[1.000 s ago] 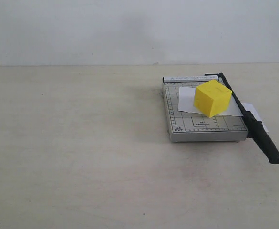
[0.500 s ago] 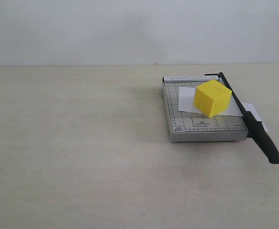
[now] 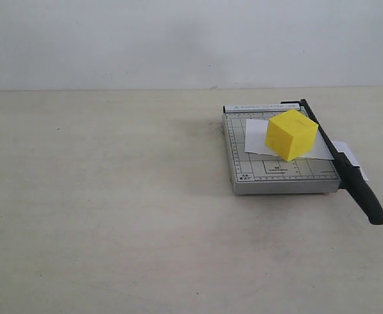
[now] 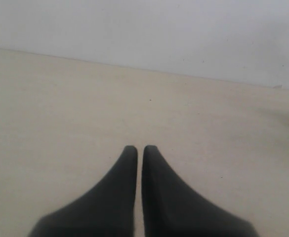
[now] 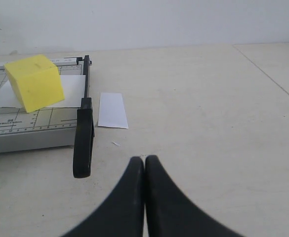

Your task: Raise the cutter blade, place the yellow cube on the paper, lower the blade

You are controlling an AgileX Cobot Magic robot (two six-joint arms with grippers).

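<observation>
On the paper [image 3: 255,137]: yellow cube [image 3: 291,134]; cutter blade [image 3: 348,171] seemingly down.

Cube [image 3: 291,134] on paper [image 3: 256,139], blade [image 3: 340,161] alongside

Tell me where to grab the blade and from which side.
Grip the blade by its thick rounded handle end, which juts past the base. Probably best to come from above on the exterior view's right, jaws across the handle's width; the cube crowds the left.
</observation>
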